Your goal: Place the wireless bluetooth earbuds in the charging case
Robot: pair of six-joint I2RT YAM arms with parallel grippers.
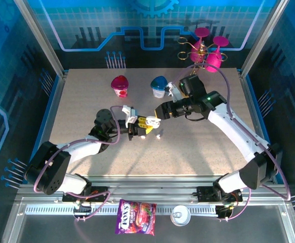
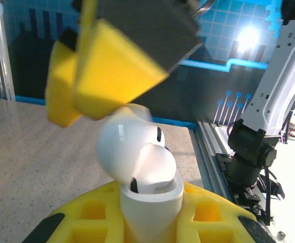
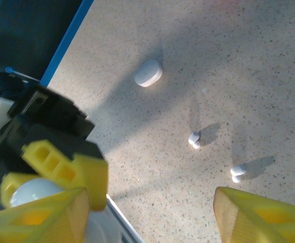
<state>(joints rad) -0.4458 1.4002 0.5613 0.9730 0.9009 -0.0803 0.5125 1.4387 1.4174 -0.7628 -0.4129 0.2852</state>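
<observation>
The left gripper sits centre frame in the top view, its blocky yellow fingers clamped on the base of a glossy white case. The case is rounded like a pebble. Its lid is hinged open and tilted back, and a smooth white rounded form fills the mouth; I cannot tell whether that is an earbud.

The right gripper meets it from the right. In the left wrist view its yellow wedge-shaped fingers hang just above the lid; contact cannot be judged. In the right wrist view those fingers stand wide apart, with mostly bare table between them.

The table is matte, speckled beige, like stone. Two tiny white earbuds with short stems lie on it in the lower right of that view, near each other but apart. A second case, closed and oval, lies in the upper middle, well apart from them.
</observation>
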